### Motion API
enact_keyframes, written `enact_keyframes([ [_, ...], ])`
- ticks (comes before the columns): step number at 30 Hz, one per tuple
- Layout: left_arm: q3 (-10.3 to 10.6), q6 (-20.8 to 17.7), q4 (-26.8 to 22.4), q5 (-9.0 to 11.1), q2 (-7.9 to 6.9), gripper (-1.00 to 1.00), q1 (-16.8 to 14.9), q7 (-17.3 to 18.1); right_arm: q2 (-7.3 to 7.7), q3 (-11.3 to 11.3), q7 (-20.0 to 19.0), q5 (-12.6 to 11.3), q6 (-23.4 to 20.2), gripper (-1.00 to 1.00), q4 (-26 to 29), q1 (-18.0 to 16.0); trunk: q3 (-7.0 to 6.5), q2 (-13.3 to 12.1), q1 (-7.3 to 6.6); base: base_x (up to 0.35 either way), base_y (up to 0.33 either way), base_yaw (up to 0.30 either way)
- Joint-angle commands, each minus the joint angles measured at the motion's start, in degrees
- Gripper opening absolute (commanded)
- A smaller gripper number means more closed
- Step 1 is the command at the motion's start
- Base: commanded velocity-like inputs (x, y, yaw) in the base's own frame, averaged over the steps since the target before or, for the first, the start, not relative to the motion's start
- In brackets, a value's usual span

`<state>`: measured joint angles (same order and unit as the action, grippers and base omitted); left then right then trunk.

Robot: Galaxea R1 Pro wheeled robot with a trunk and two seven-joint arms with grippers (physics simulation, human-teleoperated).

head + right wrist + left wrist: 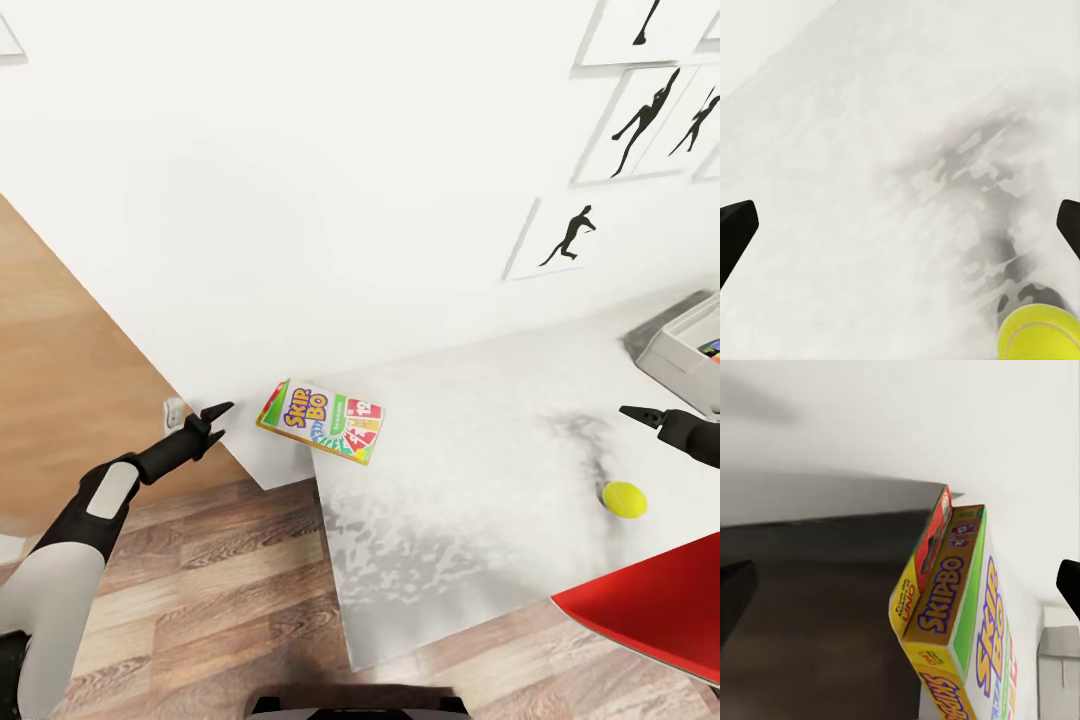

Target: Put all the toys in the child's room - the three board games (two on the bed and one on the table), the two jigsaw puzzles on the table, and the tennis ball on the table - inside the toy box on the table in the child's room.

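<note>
Skip-Bo [320,421] overhangs table [480,520] corner; left gripper [216,421], jaws spread, at its 9 o'clock; right gripper [640,412], jaws spread, at ball's [624,498] 12.

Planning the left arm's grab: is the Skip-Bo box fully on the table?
No. The Skip-Bo box lies flat, its whole left end overhanging the table edge toward the open left gripper.

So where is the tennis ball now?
In the head view, the tennis ball lies on the table at the right, just below the right gripper, apart from it.
</note>
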<state>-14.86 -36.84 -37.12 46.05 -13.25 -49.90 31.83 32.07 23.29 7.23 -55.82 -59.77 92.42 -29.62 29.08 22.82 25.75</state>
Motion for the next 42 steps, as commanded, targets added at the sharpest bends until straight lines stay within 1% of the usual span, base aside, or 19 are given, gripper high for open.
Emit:
enact_keyframes([
  [1, -0.1, -0.3, 0.2, 0.2, -0.01, 1.00, -0.1, -0.1, 0.01, 0.0, 0.6, -0.6, -0.2, 1.00, 0.0, 0.0, 0.08, 0.1, 0.03, 0.000, 0.000, 0.000],
  [19, -0.2, -0.1, 1.1, 0.1, -0.23, 1.00, -0.3, -1.0, 0.01, 0.1, 0.5, -0.6, -0.2, 1.00, 0.0, 0.0, 0.08, 0.1, 0.03, 0.000, 0.000, -0.004],
  [34, -0.2, -0.1, 1.2, 0.2, -0.23, 1.00, -0.4, -1.1, 0.01, 0.1, 0.5, -0.6, -0.2, 1.00, 0.0, 0.0, 0.08, 0.1, 0.03, 0.000, 0.000, -0.186],
  [42, -0.1, -0.1, 1.2, 0.2, -0.20, 1.00, -0.4, -1.1, 0.01, 0.0, 0.5, -0.6, -0.2, 1.00, 0.0, 0.2, 0.08, 0.1, 0.03, 0.000, 0.000, -0.073],
])
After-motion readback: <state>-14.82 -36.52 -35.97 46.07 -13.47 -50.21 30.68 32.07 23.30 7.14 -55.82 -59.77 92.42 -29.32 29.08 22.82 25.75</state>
